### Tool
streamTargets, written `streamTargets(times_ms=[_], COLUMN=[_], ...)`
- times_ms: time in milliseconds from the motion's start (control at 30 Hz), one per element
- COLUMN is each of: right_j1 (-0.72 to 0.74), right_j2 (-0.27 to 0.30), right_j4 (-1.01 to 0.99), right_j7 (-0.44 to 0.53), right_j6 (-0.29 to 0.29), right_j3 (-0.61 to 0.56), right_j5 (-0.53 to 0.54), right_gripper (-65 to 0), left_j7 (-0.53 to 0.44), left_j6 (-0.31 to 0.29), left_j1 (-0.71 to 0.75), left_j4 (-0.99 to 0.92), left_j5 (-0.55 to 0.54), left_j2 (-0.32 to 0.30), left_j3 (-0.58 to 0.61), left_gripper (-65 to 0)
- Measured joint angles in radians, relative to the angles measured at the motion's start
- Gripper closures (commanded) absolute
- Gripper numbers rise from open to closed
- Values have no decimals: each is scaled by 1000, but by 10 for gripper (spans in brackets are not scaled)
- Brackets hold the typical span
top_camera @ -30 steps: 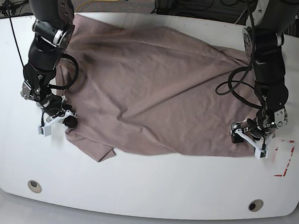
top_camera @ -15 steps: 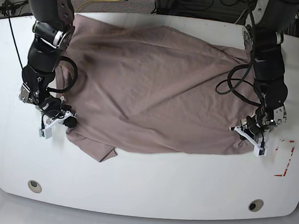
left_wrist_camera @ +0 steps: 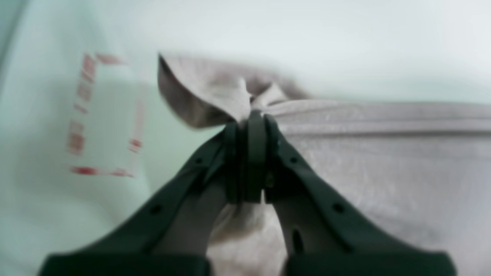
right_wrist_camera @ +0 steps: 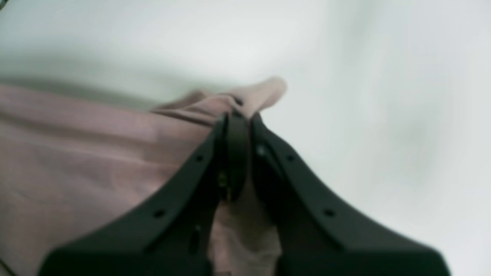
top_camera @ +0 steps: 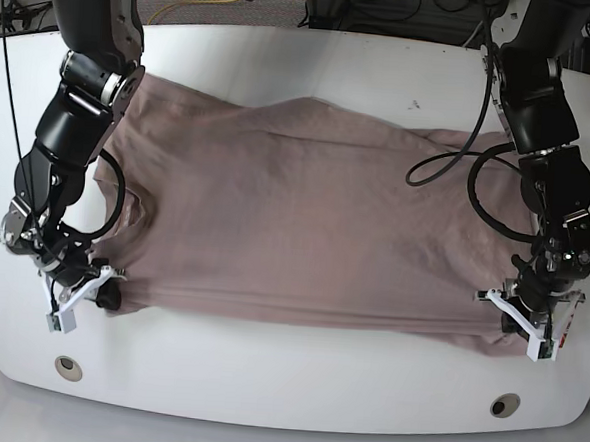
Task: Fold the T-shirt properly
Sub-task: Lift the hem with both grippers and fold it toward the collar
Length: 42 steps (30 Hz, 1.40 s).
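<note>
**T-shirt held at both near corners and stretched across the table**

The T-shirt point(top_camera: 305, 222) is spread wide over the white table point(top_camera: 285, 381), its near edge drawn into an almost straight line between the two arms, while the far edge lies looser and wavy. The left gripper point(top_camera: 525, 317), at the right of the base view, is clamped tight on the near right corner; in its wrist view the cloth point(left_wrist_camera: 215, 96) is seen bunched and pinched between the closed black jaws, just beside a red dashed marking point(left_wrist_camera: 103, 119) on the table. The right gripper point(top_camera: 82, 290), at the left of the base view, is likewise closed on the near left corner, with a small tuft of fabric point(right_wrist_camera: 245, 97) pinched at its tips.
</note>
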Motion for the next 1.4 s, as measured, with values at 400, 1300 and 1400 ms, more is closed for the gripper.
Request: streamTargets(times_ms=[400, 1300, 1400], right_j1=[259, -61, -172], right_j2=[51, 134, 104], right_j4=[176, 609, 626], right_j7=[-217, -315, -305], right_j6=[8, -2, 4], right_j3=[-5, -96, -57], right_j5=[24, 163, 177], right_gripper=[0, 0, 0], left_j7=[206, 245, 222], left_j6=[-8, -101, -142], left_j1=[-222, -26, 71], left_j4=[304, 454, 454], left_j5=[-22, -2, -1], left_j2=[0, -2, -2], left_j3=[4, 1, 1], left_gripper=[0, 0, 0])
